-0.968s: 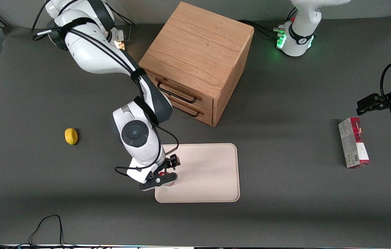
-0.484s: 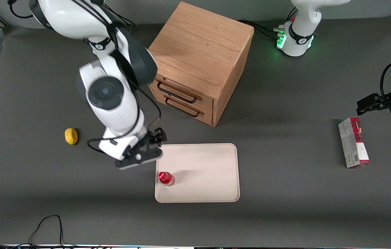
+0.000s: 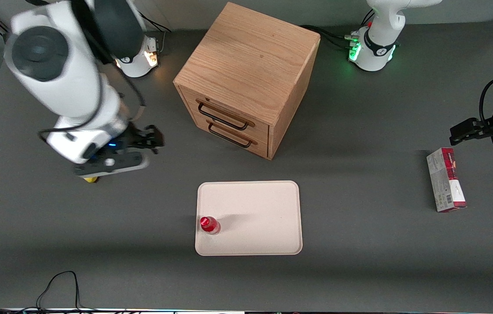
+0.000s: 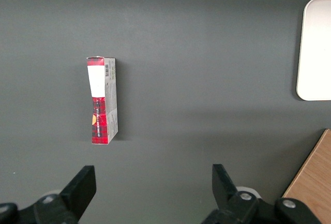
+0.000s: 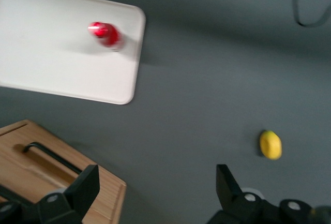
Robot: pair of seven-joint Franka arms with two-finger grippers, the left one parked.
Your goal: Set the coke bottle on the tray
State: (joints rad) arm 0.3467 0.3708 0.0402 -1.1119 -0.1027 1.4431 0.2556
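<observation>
A dark grey table point(image 3: 360, 270) carries everything here. The largest thing on it is a wooden cabinet point(image 3: 246, 65) with two drawers, each fronted by a black handle; it stands farther from the front camera than the tray. The working arm point(image 3: 59, 83) rises over its own end of the table, well apart from the tray.

The cream tray point(image 3: 264, 218) lies flat in front of the cabinet's drawers, with a strip of bare table between the two. It shows again in the right wrist view point(image 5: 46, 58), with a corner of the cabinet point(image 5: 31, 167) below it.

A red-and-grey carton point(image 3: 446, 179) lies on its side toward the parked arm's end of the table, clear of the tray; the left wrist view shows it too point(image 4: 102, 101).

The gripper point(image 3: 113, 165) hangs above the table near the working arm's end, high up and off to one side of a lemon of which only a yellow sliver point(image 3: 91, 179) peeks out in the front view. Its fingers are spread apart with nothing between them, as the wrist view shows point(image 5: 158, 188), and the lemon point(image 5: 270, 145) lies on the table below.

The coke bottle point(image 3: 208, 224) stands upright on the tray, just inside the rim on the side nearest the working arm's end and toward the tray's edge nearer the front camera. From the wrist it appears as a red cap and shoulders point(image 5: 105, 33) close to one corner of the tray.
</observation>
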